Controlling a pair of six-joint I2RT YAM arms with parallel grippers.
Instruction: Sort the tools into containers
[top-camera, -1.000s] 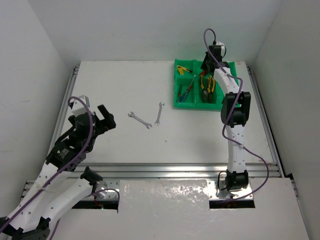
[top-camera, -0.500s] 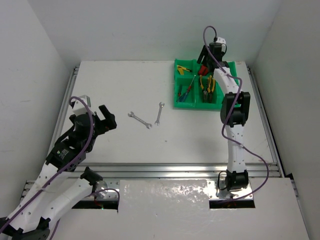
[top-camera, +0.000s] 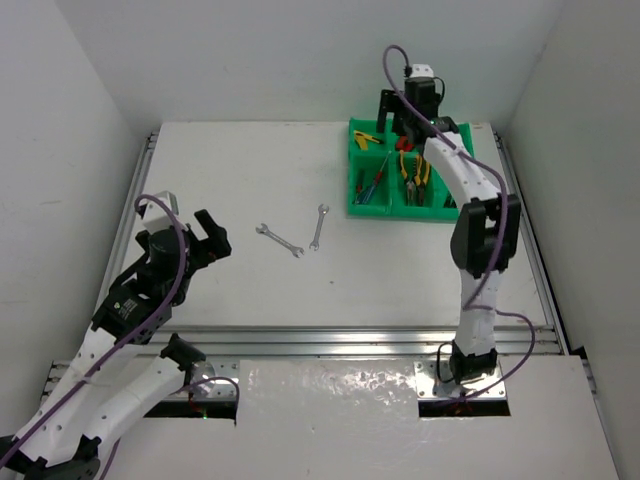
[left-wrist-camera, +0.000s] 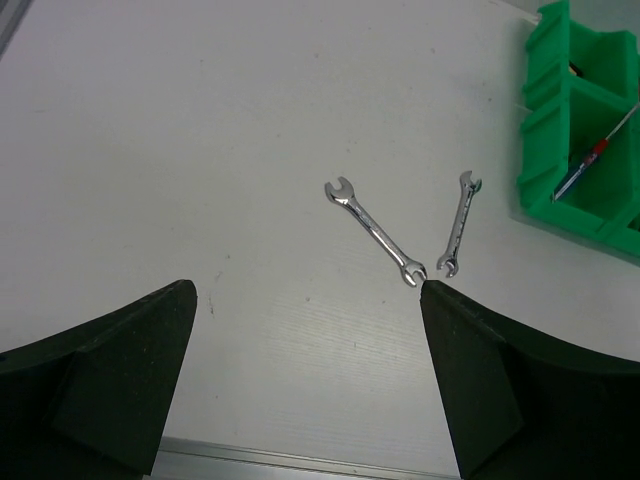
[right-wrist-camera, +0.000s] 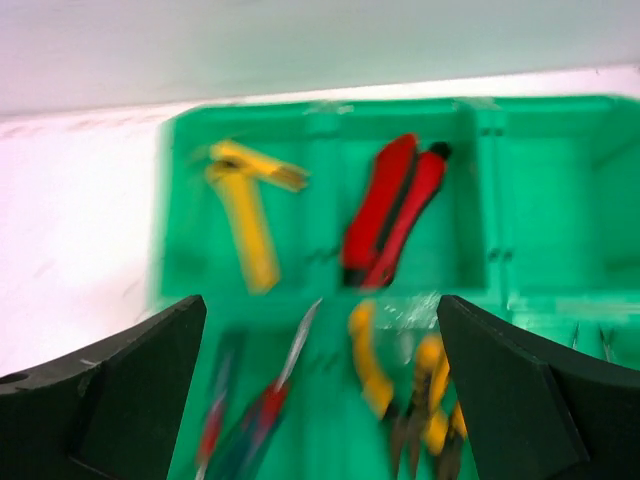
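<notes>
Your right gripper (right-wrist-camera: 320, 300) hangs wide open, empty, over the green tray (top-camera: 400, 211) at the tabletop's far right corner. Your left gripper (left-wrist-camera: 307, 290) gapes empty, facing two wrenches (left-wrist-camera: 376, 231) mid-tabletop.

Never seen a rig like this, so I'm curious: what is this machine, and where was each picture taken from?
Two robot arms stand at a white table. One picture looks down from above; the other two come from wrist cameras, the dark shapes being gripper fingers. A longer wrench and a shorter wrench lie loose on the table. The green tray holds a yellow knife, a red knife, pliers and screwdrivers. The left gripper and the right gripper, over the tray, are open, holding nothing.
</notes>
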